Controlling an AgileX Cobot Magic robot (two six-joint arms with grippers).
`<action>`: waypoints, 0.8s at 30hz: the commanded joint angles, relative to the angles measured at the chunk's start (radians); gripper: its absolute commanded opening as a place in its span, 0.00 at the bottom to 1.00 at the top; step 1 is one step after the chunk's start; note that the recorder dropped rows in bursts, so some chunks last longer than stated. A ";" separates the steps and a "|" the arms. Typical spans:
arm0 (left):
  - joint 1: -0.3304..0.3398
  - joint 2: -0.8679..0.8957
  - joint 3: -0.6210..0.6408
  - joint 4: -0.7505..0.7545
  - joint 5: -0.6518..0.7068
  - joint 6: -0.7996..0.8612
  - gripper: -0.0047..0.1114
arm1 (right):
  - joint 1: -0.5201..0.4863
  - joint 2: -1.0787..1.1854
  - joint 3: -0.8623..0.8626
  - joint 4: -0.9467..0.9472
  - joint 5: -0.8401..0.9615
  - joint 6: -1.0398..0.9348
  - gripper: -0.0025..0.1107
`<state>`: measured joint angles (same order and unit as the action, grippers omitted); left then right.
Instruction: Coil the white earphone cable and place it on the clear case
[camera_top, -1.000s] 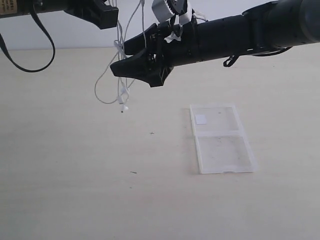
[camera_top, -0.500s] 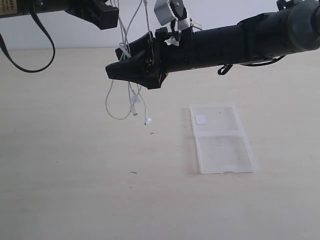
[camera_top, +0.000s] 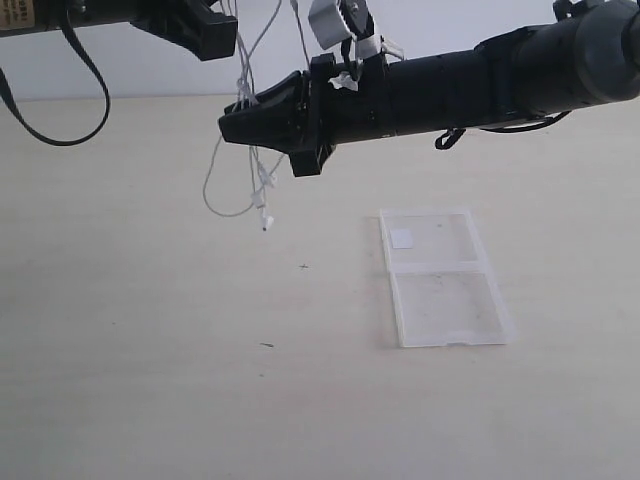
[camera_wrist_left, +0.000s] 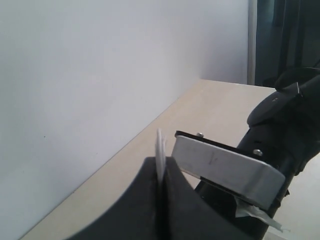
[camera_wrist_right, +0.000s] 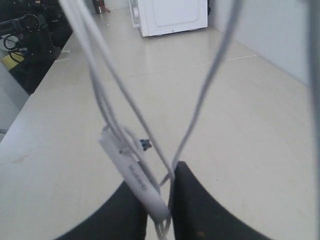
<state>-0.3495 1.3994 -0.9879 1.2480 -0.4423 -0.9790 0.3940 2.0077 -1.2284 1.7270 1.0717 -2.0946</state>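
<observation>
white earphone cable (camera_top: 261, 205) hangs in the air above the table (camera_top: 150, 350), strung in loose loops from the left gripper (camera_top: 222, 40) at the top. that gripper is clenched on a strand, seen pinched between its jaws in the left wrist view (camera_wrist_left: 160, 150). just below, the right gripper (camera_top: 232, 125) reaches across and grasps the cable too, its fingers (camera_wrist_right: 195, 210) pressed together around the strands and the inline remote (camera_wrist_right: 134, 180). an earbud dangles lowest. the clear case (camera_top: 440, 275) lies open flat, well apart to the right.

Lab, perhaps — pale worktable (camera_top: 150, 380).
</observation>
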 joint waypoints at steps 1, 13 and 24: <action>0.001 -0.008 0.001 -0.003 0.000 -0.006 0.04 | 0.002 -0.006 -0.006 0.017 -0.015 -0.006 0.08; 0.001 -0.008 0.001 -0.003 0.022 -0.004 0.04 | 0.002 -0.006 -0.006 0.017 -0.164 0.029 0.02; 0.001 -0.008 0.001 -0.004 0.076 0.003 0.04 | 0.002 -0.050 -0.006 -0.008 -0.189 0.090 0.02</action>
<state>-0.3495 1.3994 -0.9879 1.2567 -0.3885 -0.9771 0.3940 1.9861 -1.2306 1.7358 0.9022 -2.0285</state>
